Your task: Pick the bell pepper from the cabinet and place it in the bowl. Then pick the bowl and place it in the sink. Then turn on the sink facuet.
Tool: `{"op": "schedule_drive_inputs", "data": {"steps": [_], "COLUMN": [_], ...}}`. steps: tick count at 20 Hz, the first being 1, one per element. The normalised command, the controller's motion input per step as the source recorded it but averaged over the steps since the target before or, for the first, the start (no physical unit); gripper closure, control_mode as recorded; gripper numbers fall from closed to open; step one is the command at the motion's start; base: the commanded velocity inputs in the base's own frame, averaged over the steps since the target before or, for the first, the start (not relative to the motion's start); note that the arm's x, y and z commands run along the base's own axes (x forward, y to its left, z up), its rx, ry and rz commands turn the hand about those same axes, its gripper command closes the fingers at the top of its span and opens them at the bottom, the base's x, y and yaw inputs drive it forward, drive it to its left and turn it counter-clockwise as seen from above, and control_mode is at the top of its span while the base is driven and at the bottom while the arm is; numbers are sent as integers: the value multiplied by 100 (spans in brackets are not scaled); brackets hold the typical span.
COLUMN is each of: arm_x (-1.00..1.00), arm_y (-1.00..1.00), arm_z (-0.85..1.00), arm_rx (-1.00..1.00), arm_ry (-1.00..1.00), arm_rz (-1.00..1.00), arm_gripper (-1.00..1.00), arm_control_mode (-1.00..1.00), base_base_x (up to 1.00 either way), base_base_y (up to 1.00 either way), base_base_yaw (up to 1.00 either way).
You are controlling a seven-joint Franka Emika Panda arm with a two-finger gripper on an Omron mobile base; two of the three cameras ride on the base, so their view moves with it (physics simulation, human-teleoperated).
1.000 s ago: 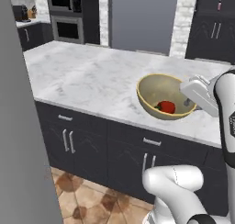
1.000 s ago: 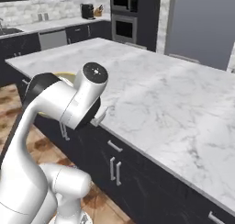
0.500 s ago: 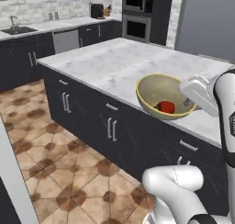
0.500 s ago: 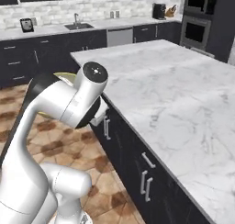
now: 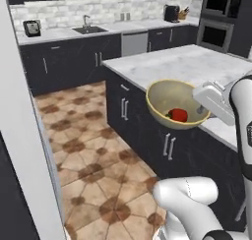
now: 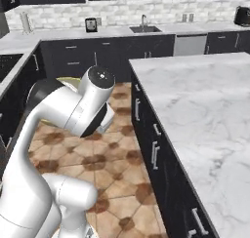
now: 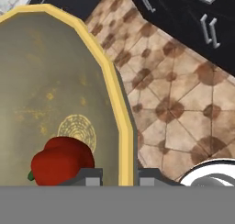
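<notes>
My gripper (image 7: 120,175) is shut on the rim of the tan-yellow bowl (image 7: 50,90), one finger inside the rim and one outside. The red bell pepper (image 7: 62,161) lies at the bowl's bottom. From the left base the bowl (image 5: 172,99) hangs in the air beside the island's edge with the pepper (image 5: 178,115) in it and the gripper (image 5: 202,109) at its right rim. A yellow sliver of the bowl (image 6: 68,80) peeks out behind my arm. Far off in the back counter lie the sink (image 5: 91,30) (image 6: 147,29) and its faucet (image 5: 86,21) (image 6: 143,20). I can make out the cabinet.
The marble island (image 5: 197,62) (image 6: 205,100) with dark drawers runs along the right. Brown tiled floor (image 5: 88,150) stretches between it and the back counter (image 6: 73,34). A tall pale panel (image 5: 24,135) stands close at the left edge. Wall ovens (image 5: 219,17) are at the back right.
The whole picture has swung as the base turns: the island slid right, and the floor and sink counter came into view. The bowl with the pepper stays in my gripper.
</notes>
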Motion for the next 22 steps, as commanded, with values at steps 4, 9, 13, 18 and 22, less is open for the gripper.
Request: {"op": "schedule_drive_inputs", "data": {"steps": [4,9,13,18,22], "arm_x": [0,0,0,0,0], "arm_y": [0,0,0,0,0], "arm_z": [0,0,0,0,0], "arm_rx": [0,0,0,0,0], "arm_ry": [0,0,0,0,0], "arm_rz": [0,0,0,0,0], "arm_gripper": [100,100,100,100,100], "arm_control_mode": [100,100,100,100,100], "base_base_x": [98,100,100,100,100], "base_base_y": [11,-7,-17,-3,-6], "base_base_yaw": [46,35,27,21,19]}}
